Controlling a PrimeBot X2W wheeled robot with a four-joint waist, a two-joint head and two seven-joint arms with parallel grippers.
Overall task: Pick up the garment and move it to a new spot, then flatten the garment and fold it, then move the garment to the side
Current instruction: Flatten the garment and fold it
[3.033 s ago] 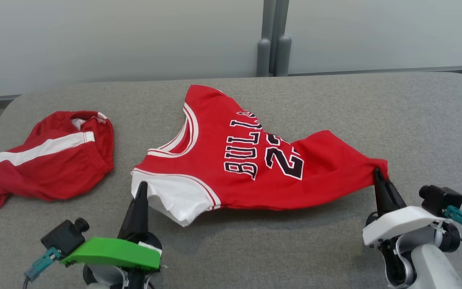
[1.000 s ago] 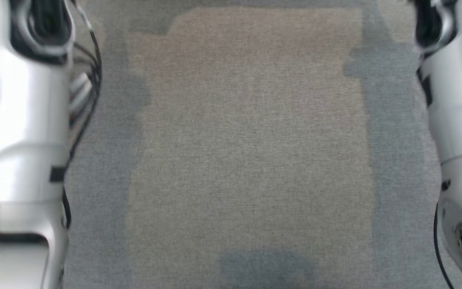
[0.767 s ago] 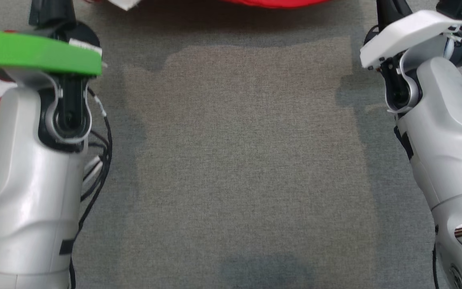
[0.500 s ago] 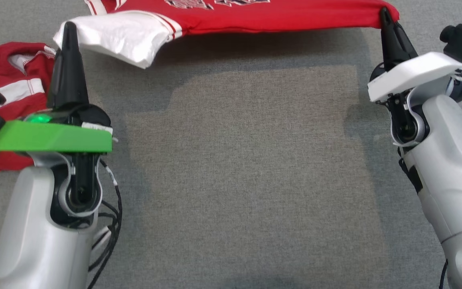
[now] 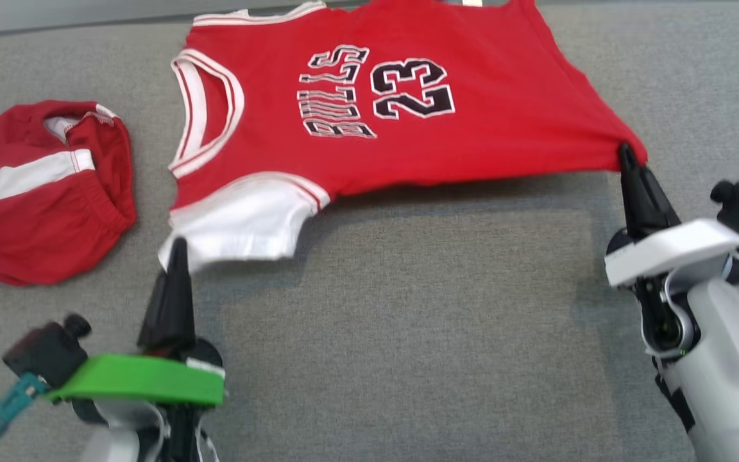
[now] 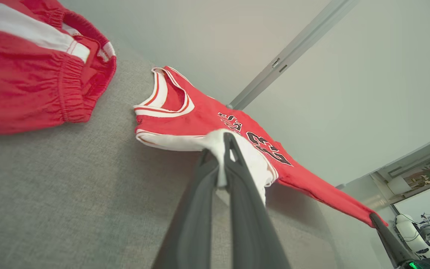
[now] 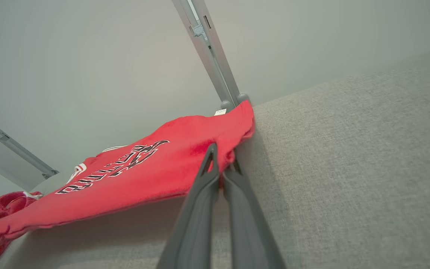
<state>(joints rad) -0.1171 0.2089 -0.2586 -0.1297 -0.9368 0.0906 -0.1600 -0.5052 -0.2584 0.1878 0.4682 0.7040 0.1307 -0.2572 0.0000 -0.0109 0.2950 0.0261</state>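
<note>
A red jersey [image 5: 408, 109] lay stretched across the far half of a grey padded surface [image 5: 408, 333], its long axis running side to side in the head view. The white-trimmed neck opening pointed to the robot's left and the hem to its right, with the black lettering and number facing up. The left gripper [image 5: 177, 247] was pinched tight on the white sleeve fabric at the garment's near-left corner. The left wrist view showed white cloth caught between its dark fingers [image 6: 237, 175]. The right gripper [image 5: 626, 151] was clamped on the near-right hem corner. The near edge between the two hung taut, with a shadow under it. Red shorts [image 5: 36, 192] with a white stripe lay crumpled beside the jersey on the left.
</note>
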